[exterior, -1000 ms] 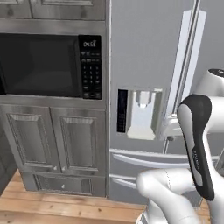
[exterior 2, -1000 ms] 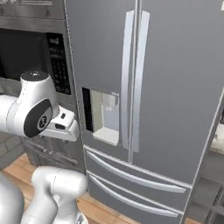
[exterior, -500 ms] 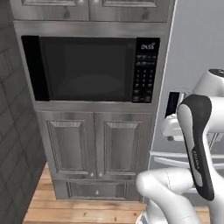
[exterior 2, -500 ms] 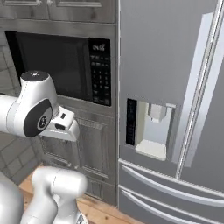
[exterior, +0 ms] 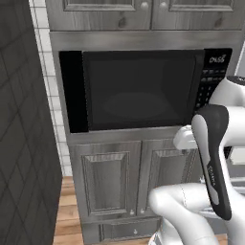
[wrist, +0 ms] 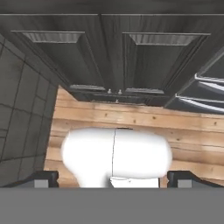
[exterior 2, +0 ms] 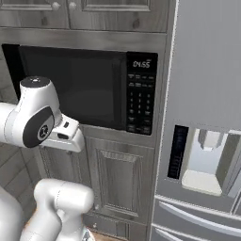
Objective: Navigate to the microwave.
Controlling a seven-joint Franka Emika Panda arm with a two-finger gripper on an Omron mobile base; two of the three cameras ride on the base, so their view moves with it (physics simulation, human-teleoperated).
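The tall grey fridge (exterior 2: 207,94), smooth-faced with a recessed dispenser, stands hard against the right side of the cabinet column in the right base view. A dark tiled wall (exterior: 24,143), matte with a faint grid of joints, closes the left side of the left base view.

The cabinet column (exterior: 115,182) is grey-stained wood with visible grain. It has raised-panel double doors below the microwave, a shallow drawer beneath them, and further doors with small round knobs above.

The microwave (exterior: 139,91) is built into that column at mid height. It is a wide black box with a large, glossy dark glass door. A narrow keypad strip (exterior 2: 141,96) with small white buttons and a lit display sits on its right edge. In the left base view the door sits almost centred and square-on; in the right base view it lies left of centre, partly behind the arm.

Judgement: the approach is in its closing stage, with the base facing the appliance at close range. The next move likely calls only for a small correction, or a stop, keeping the folded arm off the cabinet front.

The plank floor (wrist: 131,118) is light wood, knotted and seamed.

The gripper (wrist: 112,181) points down at the floor. Its two dark fingertips (wrist: 43,178) sit wide apart at the frame corners, spread and holding nothing.
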